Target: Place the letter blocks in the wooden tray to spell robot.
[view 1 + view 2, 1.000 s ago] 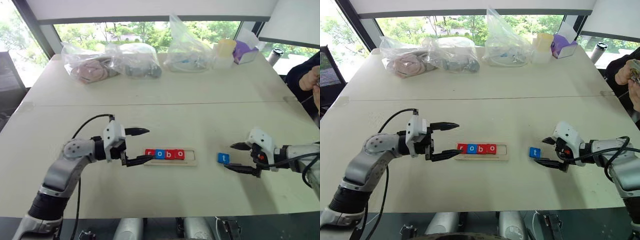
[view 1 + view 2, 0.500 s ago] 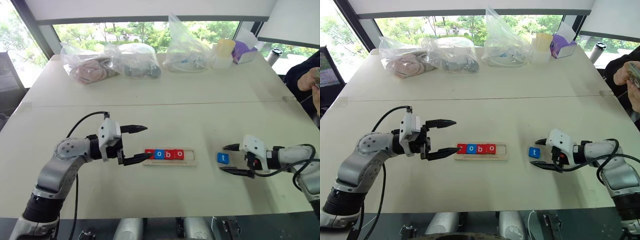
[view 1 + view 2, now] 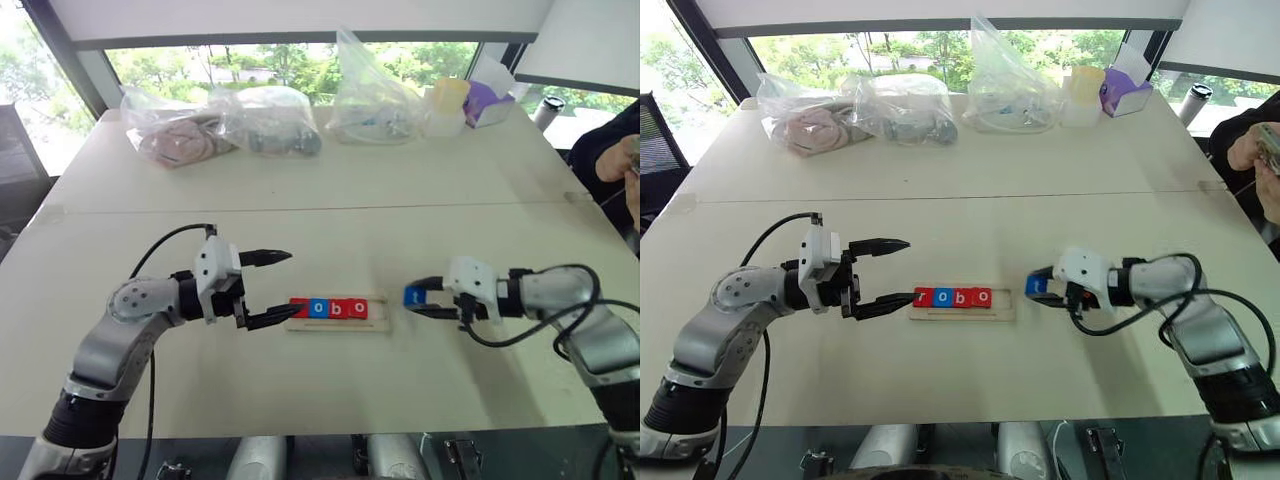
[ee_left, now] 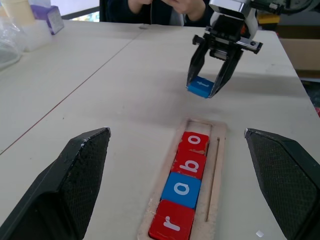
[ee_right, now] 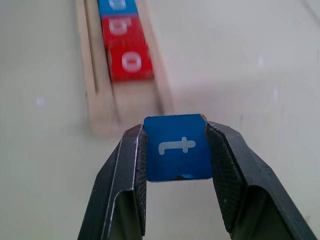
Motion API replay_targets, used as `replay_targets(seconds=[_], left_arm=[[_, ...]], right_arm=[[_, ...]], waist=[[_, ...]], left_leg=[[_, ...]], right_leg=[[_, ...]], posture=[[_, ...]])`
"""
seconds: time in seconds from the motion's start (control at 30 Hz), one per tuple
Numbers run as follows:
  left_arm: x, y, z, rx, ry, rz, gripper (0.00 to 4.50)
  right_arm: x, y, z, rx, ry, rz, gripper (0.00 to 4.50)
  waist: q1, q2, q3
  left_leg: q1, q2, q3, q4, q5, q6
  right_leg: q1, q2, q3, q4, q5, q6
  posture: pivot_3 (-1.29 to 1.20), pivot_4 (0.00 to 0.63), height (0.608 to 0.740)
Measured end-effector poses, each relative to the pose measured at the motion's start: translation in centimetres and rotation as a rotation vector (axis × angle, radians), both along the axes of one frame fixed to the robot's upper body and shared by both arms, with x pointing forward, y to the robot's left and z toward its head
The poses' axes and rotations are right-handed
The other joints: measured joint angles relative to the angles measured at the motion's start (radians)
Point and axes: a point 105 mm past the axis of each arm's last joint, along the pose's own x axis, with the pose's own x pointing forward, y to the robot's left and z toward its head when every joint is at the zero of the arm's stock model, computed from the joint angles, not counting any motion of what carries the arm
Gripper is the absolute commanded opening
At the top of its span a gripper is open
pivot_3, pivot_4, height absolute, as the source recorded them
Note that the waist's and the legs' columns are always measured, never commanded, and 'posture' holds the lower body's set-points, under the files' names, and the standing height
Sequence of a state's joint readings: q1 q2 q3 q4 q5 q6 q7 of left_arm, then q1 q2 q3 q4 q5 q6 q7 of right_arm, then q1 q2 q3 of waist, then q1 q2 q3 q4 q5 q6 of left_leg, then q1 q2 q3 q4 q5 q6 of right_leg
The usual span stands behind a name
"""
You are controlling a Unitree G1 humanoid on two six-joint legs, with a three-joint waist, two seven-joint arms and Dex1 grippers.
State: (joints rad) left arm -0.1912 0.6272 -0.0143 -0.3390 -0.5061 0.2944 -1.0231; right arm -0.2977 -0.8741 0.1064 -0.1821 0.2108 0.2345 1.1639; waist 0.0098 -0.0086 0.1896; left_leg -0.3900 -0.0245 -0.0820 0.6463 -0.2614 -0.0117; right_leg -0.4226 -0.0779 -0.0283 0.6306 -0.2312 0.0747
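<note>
The blue t block (image 5: 176, 146), lying apart on the bench (image 3: 330, 240) a second ago, is now clamped, apparently lifted, in the right gripper (image 3: 424, 297) beside the wooden tray (image 3: 379, 323), whose last slot is unfilled, while the left gripper (image 3: 274, 287) is held wide open, empty.
</note>
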Motion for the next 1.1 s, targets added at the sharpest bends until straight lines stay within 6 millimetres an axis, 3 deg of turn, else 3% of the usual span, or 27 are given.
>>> replay_targets(seconds=[0.17, 0.3, 1.1], left_arm=[[0.0, 0.1, -0.2, -0.002, 0.006, 0.015, 4.5], [-0.2, 0.0, -0.2, -0.004, 0.002, 0.025, 4.5], [-0.2, 0.1, -0.2, -0.008, -0.004, 0.054, 4.5]], right_arm=[[-0.1, 1.8, -1.4, -0.044, 0.053, 0.1, 1.19], [-0.3, 1.8, -3.1, -0.08, 0.117, 0.125, 1.19], [0.7, 2.8, -2.7, -0.051, 0.113, 0.132, 1.19]], waist=[[0.002, 0.0, 0.0], [0.002, 0.0, 0.0], [0.001, 0.0, 0.0]], left_leg=[[-0.001, -0.001, 0.0, 0.0, 0.0, 0.0], [-0.001, -0.001, 0.0, 0.001, 0.0, 0.0], [-0.001, -0.001, 0.0, 0.001, 0.0, 0.0]], right_leg=[[0.0, -0.001, 0.0, -0.001, 0.0, 0.0], [0.0, -0.001, 0.0, 0.0, 0.0, 0.0], [0.0, -0.001, 0.0, 0.0, 0.0, 0.0]], posture=[[0.0, 0.15, 0.74], [0.0, 0.15, 0.74], [0.0, 0.15, 0.74]])
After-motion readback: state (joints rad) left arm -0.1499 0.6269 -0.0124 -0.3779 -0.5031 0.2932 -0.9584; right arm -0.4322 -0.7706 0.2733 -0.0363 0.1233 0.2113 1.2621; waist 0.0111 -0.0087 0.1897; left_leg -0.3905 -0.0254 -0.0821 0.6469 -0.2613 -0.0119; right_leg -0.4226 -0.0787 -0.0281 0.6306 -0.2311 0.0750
